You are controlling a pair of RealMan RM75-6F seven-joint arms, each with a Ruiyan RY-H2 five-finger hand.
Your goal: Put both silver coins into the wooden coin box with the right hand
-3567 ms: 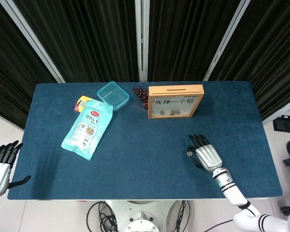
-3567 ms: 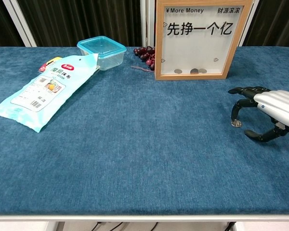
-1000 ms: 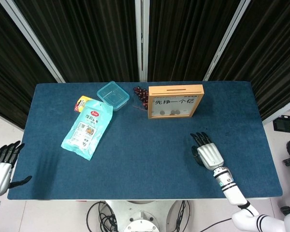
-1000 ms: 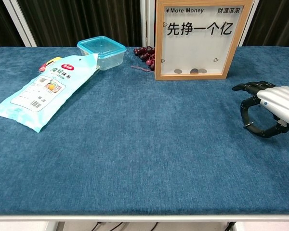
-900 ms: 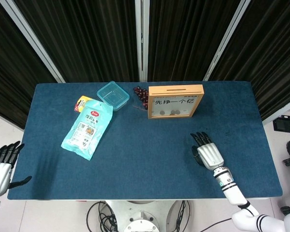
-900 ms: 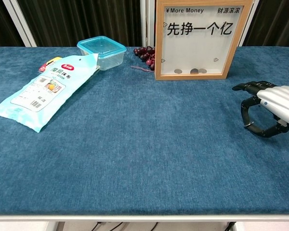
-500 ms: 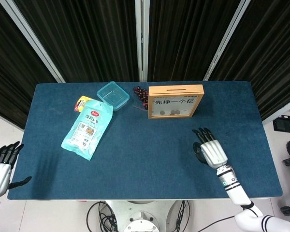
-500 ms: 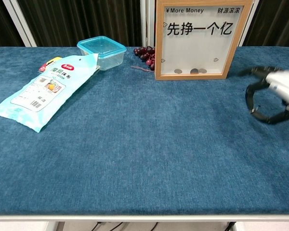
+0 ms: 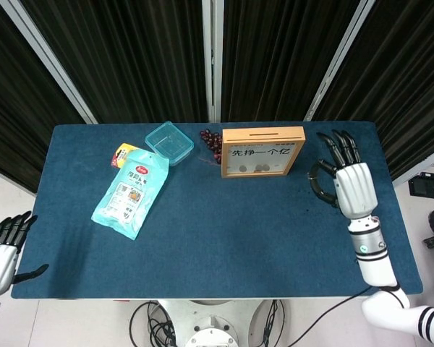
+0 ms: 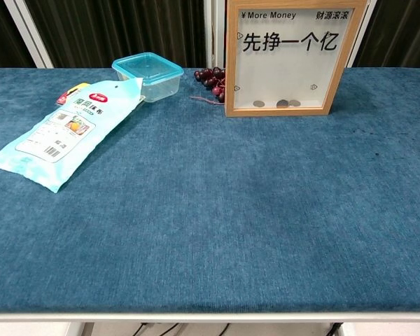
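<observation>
Wooden coin box (image 9: 262, 151) stands upright at table (image 9: 202, 238) rear; approx. three coins (image 10: 276, 103) show behind its window, none visible on cloth. Right hand (image 9: 347, 181) hovers just right of box, thumb curled toward fingers; can't tell if coin is pinched, so final insertion likely pending. Left hand (image 9: 1, 249) idle off table edge w/ fingers spread, empty.

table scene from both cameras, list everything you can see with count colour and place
wooden coin box: 1, light wood frame with clear front, upright at back centre
coins: about 3, silver-grey, inside the box at its bottom
grapes: 1 bunch, dark red, left of the box
container: 1, teal lid, back left
cleaning cloth pack: 1, light blue, flat at left
table: 1, blue cloth
right hand: 1, silver and black, raised right of the box
left hand: 1, off the table's left edge
</observation>
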